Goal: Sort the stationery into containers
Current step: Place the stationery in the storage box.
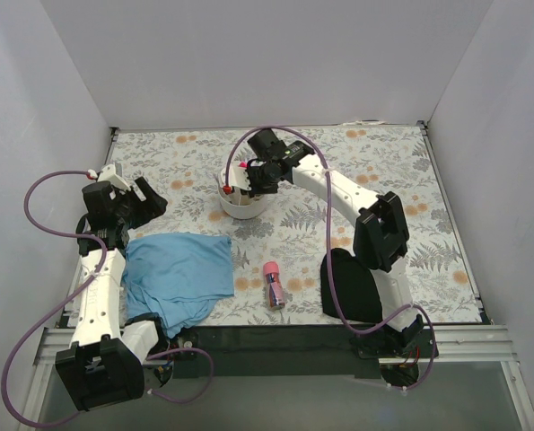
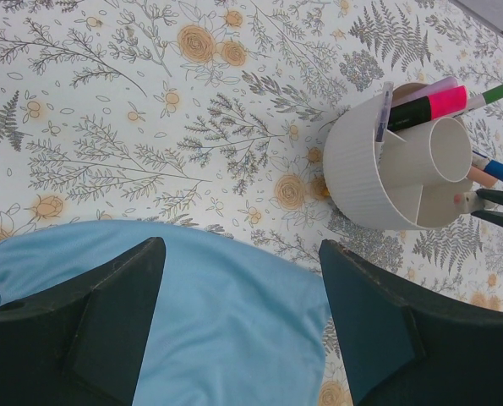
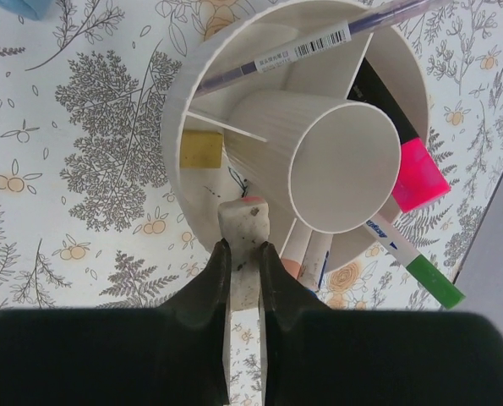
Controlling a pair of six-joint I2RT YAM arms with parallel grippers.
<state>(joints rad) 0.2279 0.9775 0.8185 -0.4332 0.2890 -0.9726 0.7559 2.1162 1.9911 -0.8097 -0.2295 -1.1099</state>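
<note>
right gripper (image 3: pixel 243 258): clamping a whitish stick (image 3: pixel 243 224), maybe an eraser, and hanging it right over an outer slot of the white organiser (image 3: pixel 179 101)
left gripper (image 2: pixel 240 254): hovering over the blue cloth (image 2: pixel 226 338), fingers spread wide, carrying nothing
left to sort: the stubby pink tube (image 1: pixel 273 283) is lying on the table (image 1: pixel 383 162) between the blue cloth and the black cloth (image 1: pixel 352 287), well apart from the organiser
handling: the tube is looking light, stiff and round, so I'm guessing it'll be rolling if nudged. Pinching across the middle of the barrel seems safest
hard to tell: what the whitish stick really is, what the yellow bit (image 3: pixel 200 150) in one slot is, and whether the cloths are hiding anything
</note>
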